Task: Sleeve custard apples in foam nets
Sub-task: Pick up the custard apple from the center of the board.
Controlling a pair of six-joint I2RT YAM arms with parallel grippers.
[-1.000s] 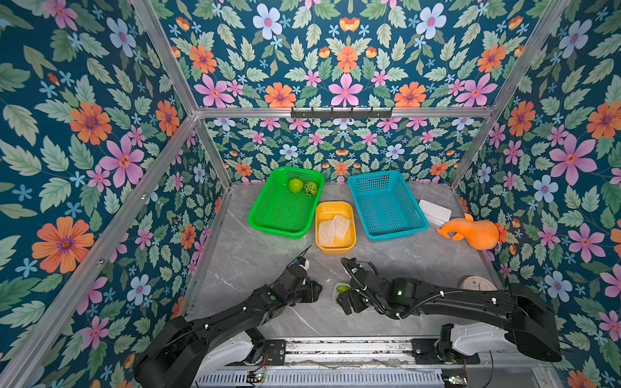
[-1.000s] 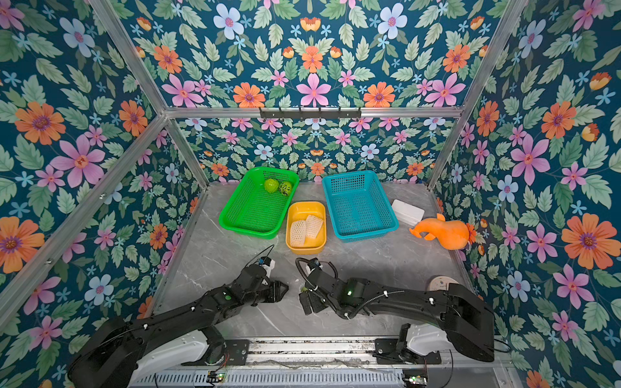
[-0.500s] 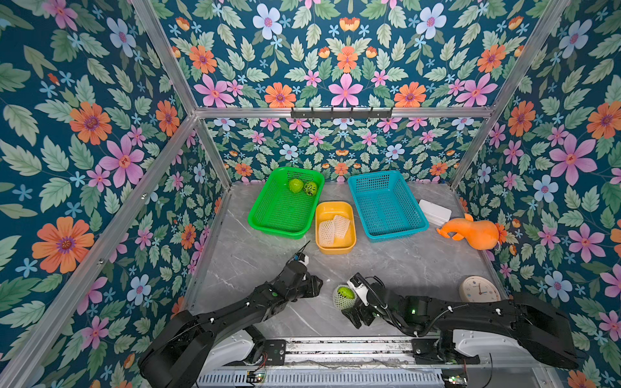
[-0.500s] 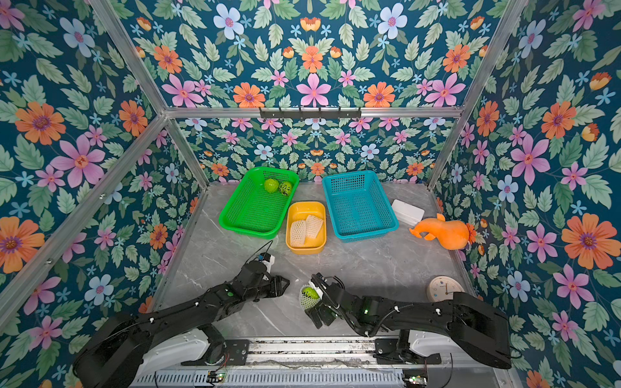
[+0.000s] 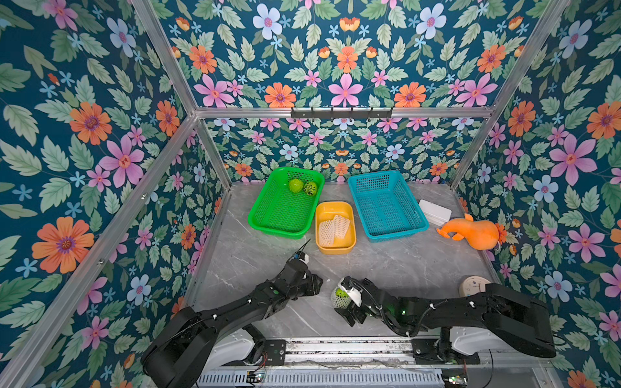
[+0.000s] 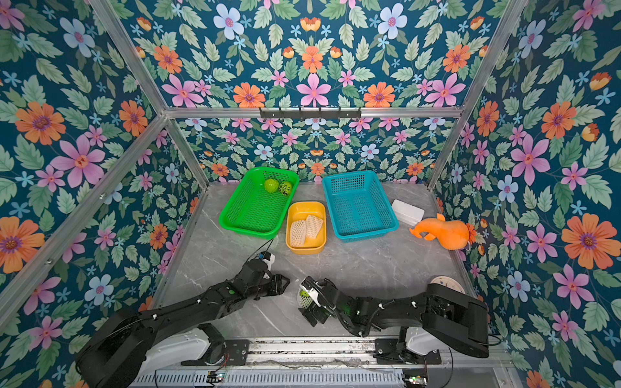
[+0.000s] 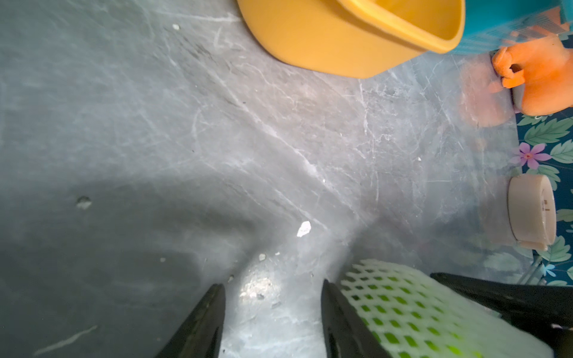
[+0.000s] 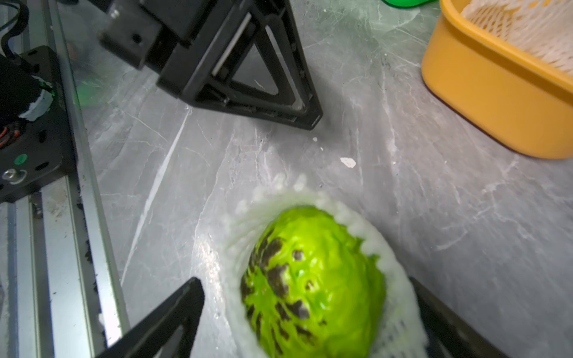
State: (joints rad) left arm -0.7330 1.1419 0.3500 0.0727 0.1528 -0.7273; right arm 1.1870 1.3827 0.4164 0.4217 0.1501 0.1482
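Note:
A yellow-green custard apple [image 5: 340, 295] [image 6: 305, 297] lies on the grey table near the front, wrapped in a white foam net [image 8: 372, 238]; its bare top [image 8: 316, 279] pokes out. My right gripper [image 5: 346, 304] [image 8: 305, 280] stands open astride it, with a gap between one finger and the net. My left gripper [image 5: 317, 285] [image 7: 273, 283] is open and empty just left of it, with the sleeved fruit [image 7: 403, 310] beside one finger. Two bare custard apples [image 5: 295, 185] [image 5: 311, 188] sit in the green basket [image 5: 268, 218]. Two foam nets [image 5: 326, 232] [image 5: 341, 225] lie in the yellow tub [image 5: 336, 247].
An empty teal basket [image 5: 386, 205] stands at the back right. A white box [image 5: 435, 211], an orange gourd toy [image 5: 473, 231] and a round white timer [image 5: 473, 285] line the right wall. The rail runs along the table's front edge.
The right gripper was over the fruit a second ago. The left one has barely moved, the right arm has swung lower, and the sleeved fruit now shows between the right fingers.

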